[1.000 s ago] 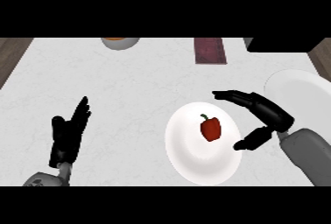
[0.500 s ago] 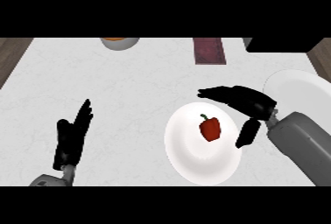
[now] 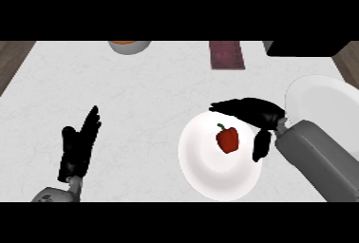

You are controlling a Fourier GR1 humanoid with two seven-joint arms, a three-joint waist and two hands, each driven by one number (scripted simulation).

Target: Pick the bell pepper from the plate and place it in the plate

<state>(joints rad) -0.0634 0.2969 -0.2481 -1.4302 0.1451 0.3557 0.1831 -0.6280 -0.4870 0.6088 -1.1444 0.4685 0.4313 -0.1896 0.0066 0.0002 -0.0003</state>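
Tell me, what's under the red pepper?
The red bell pepper lies on a white plate, which sits on the counter. The right robot hand hovers curled beside it, not holding it. The plate hides the counter beneath.

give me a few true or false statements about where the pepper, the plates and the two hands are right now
1. The red pepper lies on the near plate. True.
2. The right hand has its fingers closed round the pepper. False: it arches over the plate's far right edge, and the pepper lies clear of it.
3. The left hand is open on the counter's left side, touching nothing. True.
4. The second plate at the right holds a pepper too. False: nothing shows on it.
5. A bowl stands at the counter's far edge. True.
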